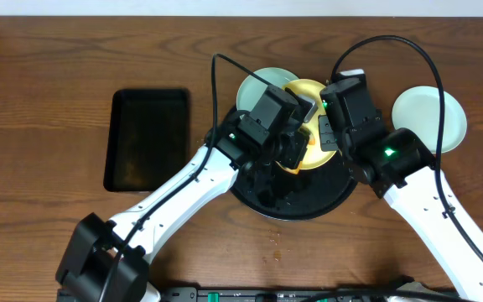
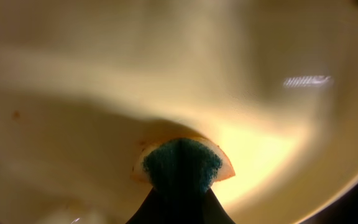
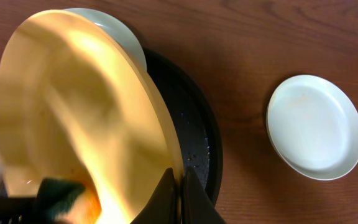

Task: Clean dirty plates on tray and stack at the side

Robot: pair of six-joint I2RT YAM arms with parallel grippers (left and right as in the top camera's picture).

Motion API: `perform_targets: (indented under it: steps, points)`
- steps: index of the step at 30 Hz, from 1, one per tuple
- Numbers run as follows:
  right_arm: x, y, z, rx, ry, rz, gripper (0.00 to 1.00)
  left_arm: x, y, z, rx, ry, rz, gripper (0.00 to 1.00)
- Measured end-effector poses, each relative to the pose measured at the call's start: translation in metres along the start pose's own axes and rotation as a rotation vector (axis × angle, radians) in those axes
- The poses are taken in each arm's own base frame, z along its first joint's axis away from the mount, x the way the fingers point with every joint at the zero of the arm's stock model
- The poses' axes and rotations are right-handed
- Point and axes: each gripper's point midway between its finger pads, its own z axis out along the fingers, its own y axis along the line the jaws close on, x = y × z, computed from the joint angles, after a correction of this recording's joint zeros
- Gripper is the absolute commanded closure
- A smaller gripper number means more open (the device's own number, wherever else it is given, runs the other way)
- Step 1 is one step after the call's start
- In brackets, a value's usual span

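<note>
A pale yellow plate (image 1: 307,90) (image 3: 73,106) stands tilted over the round black tray (image 1: 304,201) (image 3: 199,134). My right gripper (image 1: 330,134) (image 3: 180,182) is shut on its right rim. My left gripper (image 1: 296,144) (image 2: 180,190) is shut on a green and orange sponge (image 2: 182,163) (image 3: 64,194), which presses against the yellow plate's face (image 2: 166,74). A small brown speck (image 2: 15,114) shows on that face. A mint plate (image 1: 257,88) (image 3: 114,28) lies on the tray behind the yellow one. Another mint plate (image 1: 430,117) (image 3: 314,126) sits on the table to the right.
A rectangular black tray (image 1: 147,138) lies on the wooden table to the left. Both arms reach over the round tray's back half, with black cables looping above them.
</note>
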Motion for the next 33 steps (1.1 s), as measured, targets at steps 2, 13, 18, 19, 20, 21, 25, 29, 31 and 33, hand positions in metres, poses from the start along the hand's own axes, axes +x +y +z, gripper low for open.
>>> perform_targets:
  steps: [2, 13, 18, 19, 20, 21, 25, 29, 31, 33]
  points:
    - [0.000, 0.000, -0.001, -0.001, -0.003, 0.001, 0.99, 0.001, 0.006, 0.004, -0.023, 0.004, -0.004, 0.93]
    - [0.000, -0.002, -0.012, -0.021, -0.013, 0.008, 0.99, -0.017, 0.045, 0.001, -0.117, -0.062, -0.045, 0.93]
    - [0.001, 0.001, -0.012, -0.039, -0.005, 0.007, 0.99, -0.023, 0.056, -0.002, -0.138, -0.085, -0.060, 0.93]
    - [0.001, 0.001, -0.012, -0.040, -0.005, 0.007, 0.99, -0.024, 0.057, -0.002, -0.139, -0.090, -0.059, 0.92]
    - [0.001, 0.001, -0.012, -0.040, -0.005, 0.007, 0.99, -0.026, 0.057, -0.002, -0.139, -0.096, -0.058, 0.92]
    - [0.001, 0.001, -0.012, -0.040, -0.005, 0.007, 0.99, -0.027, 0.057, -0.003, -0.138, -0.101, -0.057, 0.92]
    - [0.002, 0.001, -0.012, -0.042, 0.000, 0.006, 0.99, -0.035, 0.057, -0.004, -0.134, -0.132, -0.052, 0.92]
    - [0.004, 0.001, -0.012, -0.043, 0.008, 0.003, 0.99, -0.044, 0.064, -0.007, -0.140, -0.168, -0.057, 0.92]
    - [0.005, 0.001, -0.012, -0.043, 0.010, 0.001, 0.99, -0.049, 0.069, -0.010, -0.147, -0.186, -0.062, 0.92]
    - [0.005, 0.001, -0.012, -0.047, 0.012, 0.001, 0.99, -0.054, 0.076, -0.013, -0.156, -0.208, -0.069, 0.92]
